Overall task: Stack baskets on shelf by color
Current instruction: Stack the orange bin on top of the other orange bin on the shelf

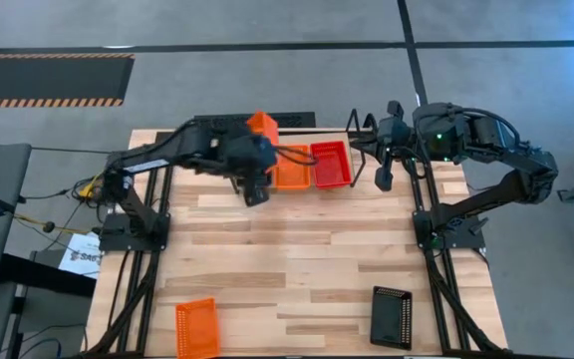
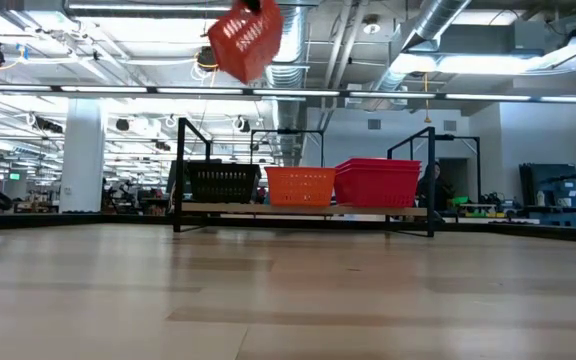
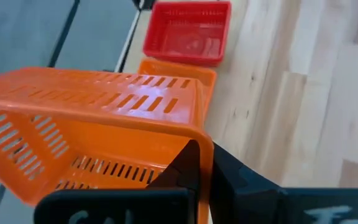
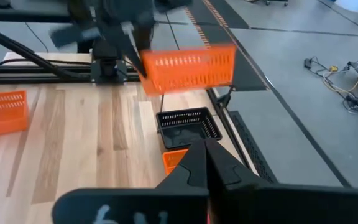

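A low black wire shelf (image 2: pixel 303 208) holds black (image 2: pixel 223 183), orange (image 2: pixel 300 186) and red baskets (image 2: pixel 378 182) side by side. One orange basket (image 2: pixel 245 40) hangs tilted above it. Another orange basket (image 1: pixel 196 327) and a black basket (image 1: pixel 392 316) lie at the desk's near edge.

My left arm reaches from its base at the table's left edge toward the far side, elbow bent, wrist up high above the wood. My left gripper (image 1: pixel 255 150) is clamped tight on the rim of an orange basket (image 1: pixel 262 125), which hangs tilted in the air; in my left wrist view one dark finger (image 3: pixel 188 165) presses against the basket's inner wall. My right arm folds back on itself at the table's far right corner, forearm pointing toward the left arm, raised off the surface. My right gripper (image 1: pixel 385 160) is closed, its two dark fingers (image 4: pixel 207 165) pressed together, carrying nothing.
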You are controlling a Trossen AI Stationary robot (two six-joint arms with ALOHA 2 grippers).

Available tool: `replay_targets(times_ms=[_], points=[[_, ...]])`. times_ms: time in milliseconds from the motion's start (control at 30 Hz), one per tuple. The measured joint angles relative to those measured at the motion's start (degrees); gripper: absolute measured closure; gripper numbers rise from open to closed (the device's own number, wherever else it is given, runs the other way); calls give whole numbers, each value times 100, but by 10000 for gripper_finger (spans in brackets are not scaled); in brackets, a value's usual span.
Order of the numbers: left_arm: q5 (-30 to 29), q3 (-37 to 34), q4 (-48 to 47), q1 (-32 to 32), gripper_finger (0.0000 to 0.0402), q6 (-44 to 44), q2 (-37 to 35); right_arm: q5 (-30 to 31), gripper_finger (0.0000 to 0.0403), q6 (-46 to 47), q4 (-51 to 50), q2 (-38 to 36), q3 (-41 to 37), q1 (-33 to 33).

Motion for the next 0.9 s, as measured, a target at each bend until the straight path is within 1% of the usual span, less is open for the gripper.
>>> replay_targets(times_ms=[133, 267, 433, 700, 900], points=[[456, -18, 228, 389, 401, 585, 314, 2, 400, 95, 17, 0, 0, 0], [974, -11, 500, 678, 401, 1067, 805, 2, 400, 103, 36, 0, 0, 0], [1356, -16, 732, 883, 401, 1475, 1446, 4, 400, 103, 32, 0, 0, 0], [1401, -16, 829, 1004, 401, 1569, 2319, 4, 400, 101, 24, 0, 0, 0], [1396, -16, 1025, 1046, 401, 1460, 2609, 4, 400, 98, 19, 0, 0, 0]])
